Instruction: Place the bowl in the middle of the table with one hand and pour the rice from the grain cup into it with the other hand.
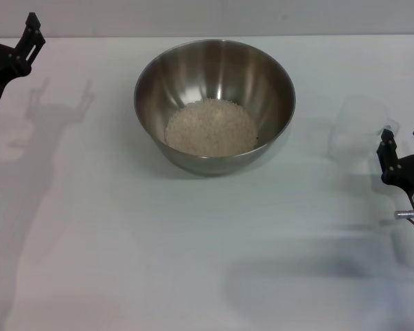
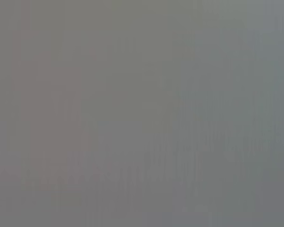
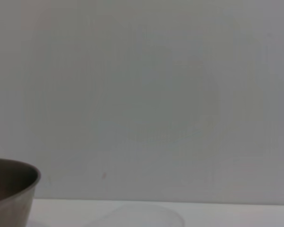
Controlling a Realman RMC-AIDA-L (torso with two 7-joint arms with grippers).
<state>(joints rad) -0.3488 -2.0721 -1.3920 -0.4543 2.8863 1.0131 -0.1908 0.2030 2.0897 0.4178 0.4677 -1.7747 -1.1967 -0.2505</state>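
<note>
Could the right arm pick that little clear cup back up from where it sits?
Probably yes. The grain cup stands upright on the table just ahead of the right gripper, whose fingers are spread, with nothing between them. The bowl sits off to the side, clear of that path.

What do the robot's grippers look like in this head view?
Both are matte black, angular two-fingered units. The left gripper shows slotted, narrow fingers on a black bracket. The right gripper has short squared tips, with a small silver cylindrical pin below. A thin dark cable shows near the pin, but no markings show.
</note>
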